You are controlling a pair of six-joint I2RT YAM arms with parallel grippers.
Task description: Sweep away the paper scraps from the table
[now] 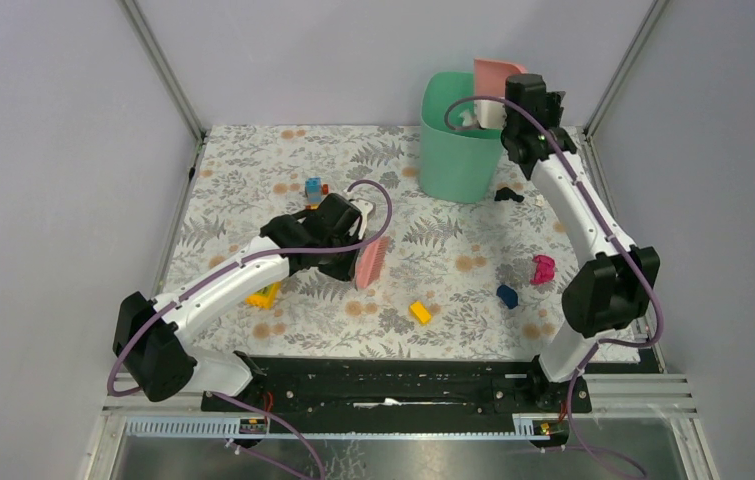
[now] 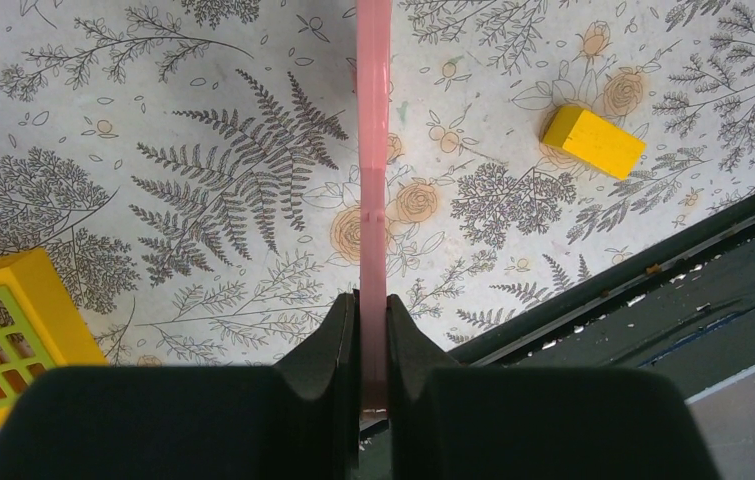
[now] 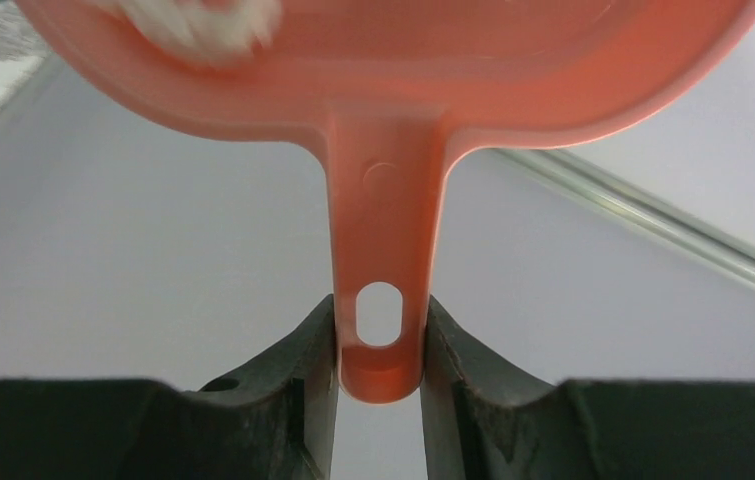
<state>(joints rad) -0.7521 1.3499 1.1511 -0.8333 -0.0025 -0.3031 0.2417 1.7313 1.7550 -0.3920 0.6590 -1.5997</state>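
Your right hand [image 3: 380, 335] is clamped on the handle of the salmon dustpan [image 3: 393, 90], which is raised at the green bin [image 1: 453, 160] on the far right of the surface [image 1: 243, 170]. The paper scraps [image 3: 193, 20] that show are a white crumpled clump tumbling out of the pan into the bin. I see none on the leaf print, though bits that small could hide there. They look feather-light and soft, so expect them to cling or flutter rather than slide. Don't pinch them. Carry them in the pan, and a steeper tip or a small shake should shed any that cling. Your left hand [image 2: 373, 335] is closed tight on the thin pink brush [image 2: 374, 150], held over mid-surface near a yellow brick [image 2: 593, 142].
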